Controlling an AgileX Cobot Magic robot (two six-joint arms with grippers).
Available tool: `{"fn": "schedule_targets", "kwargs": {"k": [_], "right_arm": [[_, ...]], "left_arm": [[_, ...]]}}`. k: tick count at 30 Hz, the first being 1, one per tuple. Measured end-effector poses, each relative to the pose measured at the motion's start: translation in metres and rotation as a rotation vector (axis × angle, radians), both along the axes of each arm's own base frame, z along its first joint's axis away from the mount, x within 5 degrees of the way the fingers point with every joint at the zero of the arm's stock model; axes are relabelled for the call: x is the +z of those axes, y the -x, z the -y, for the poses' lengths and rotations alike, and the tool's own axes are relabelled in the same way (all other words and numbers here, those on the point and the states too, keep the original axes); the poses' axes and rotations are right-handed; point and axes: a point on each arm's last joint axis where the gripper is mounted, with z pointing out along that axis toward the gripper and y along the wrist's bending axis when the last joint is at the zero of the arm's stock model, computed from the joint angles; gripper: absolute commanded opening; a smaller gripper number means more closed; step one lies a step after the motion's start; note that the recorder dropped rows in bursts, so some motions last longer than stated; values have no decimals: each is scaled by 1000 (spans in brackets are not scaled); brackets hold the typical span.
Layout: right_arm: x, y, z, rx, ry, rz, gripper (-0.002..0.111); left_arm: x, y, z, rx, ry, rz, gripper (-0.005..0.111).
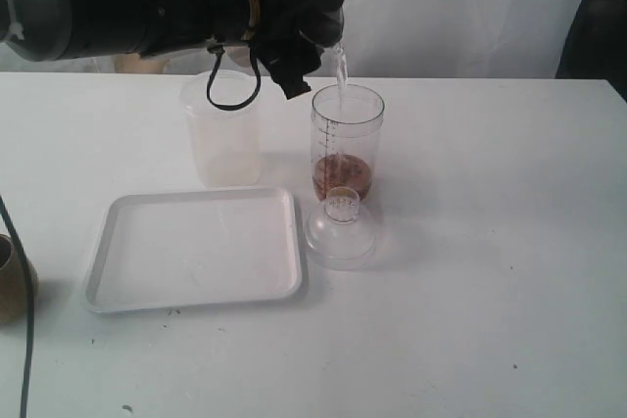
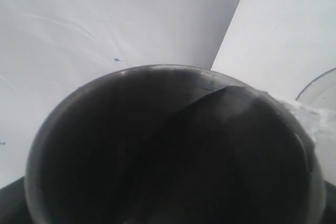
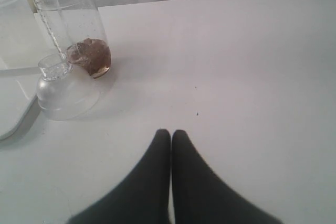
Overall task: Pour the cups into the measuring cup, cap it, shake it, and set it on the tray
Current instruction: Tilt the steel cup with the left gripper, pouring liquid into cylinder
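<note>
Two end effectors on view. Left end effector [image 1: 306, 41] above measuring cup [image 1: 346, 139], clamped on steel tumbler [image 2: 173, 150]. Tumbler tipped, thin clear stream [image 1: 341, 75] running from its rim into measuring cup. Brown contents [image 1: 341, 175] at bottom of measuring cup. Clear domed lid [image 1: 341, 232] on tabletop [image 1: 490, 242], just in front of measuring cup. Frosted cup [image 1: 221, 129] beside measuring cup, on its left. Tray [image 1: 196, 296] front-left of measuring cup. Wooden cup [image 1: 12, 286] far left of measuring cup, at picture edge. Right end effector [image 3: 171, 182] closed, fingers pressed together, well apart from measuring cup.
</note>
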Motion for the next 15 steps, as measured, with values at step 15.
{"fn": "schedule_targets", "kwargs": {"k": [15], "right_arm": [[0, 0, 0, 0, 0, 0, 0]], "left_arm": [[0, 0, 0, -8, -12, 11, 0]]}}
